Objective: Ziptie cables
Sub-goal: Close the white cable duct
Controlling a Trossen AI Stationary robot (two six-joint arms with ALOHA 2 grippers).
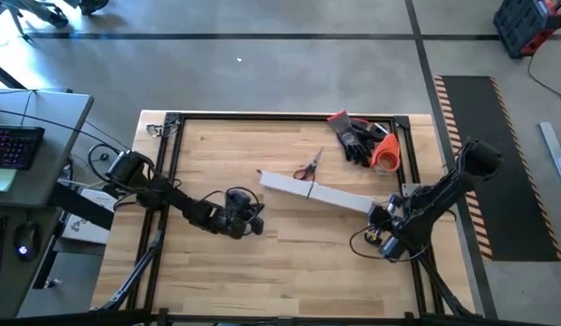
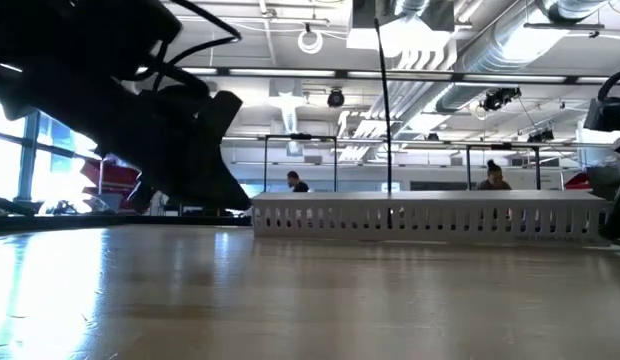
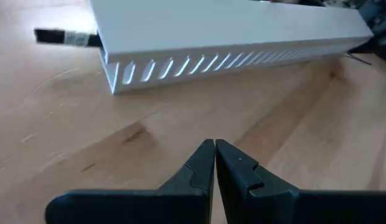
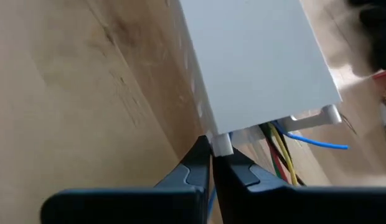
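Observation:
A white comb-slotted duct (image 1: pixel 318 192) lies slantwise on the wooden table (image 1: pixel 290 272). Thin yellow, red and blue cables (image 4: pixel 281 149) stick out of its right end. A thin dark strand (image 2: pixel 385 110) stands up from the duct's middle. My right gripper (image 4: pixel 213 151) is shut at the duct's right end (image 1: pixel 375 210). My left gripper (image 3: pixel 215 144) is shut over bare wood on the near side of the duct's left end (image 3: pixel 112 68), touching nothing; in the high view my left gripper (image 1: pixel 255 224) points toward the right. My right gripper meets a small white tab (image 4: pixel 221 145) at the lower corner of the duct's open right end, coming slanting down at it. The tab lies at the shut fingertips; I cannot tell whether it is pinched between them. The duct rests flat on the table.
Red-handled scissors (image 1: pixel 308 167) lie just beyond the duct. Black gloves (image 1: pixel 356 138) and an orange object (image 1: pixel 385 154) sit at the far right corner. A black frame (image 1: pixel 172 172) borders the table. People sit in the room behind (image 2: pixel 493 177).

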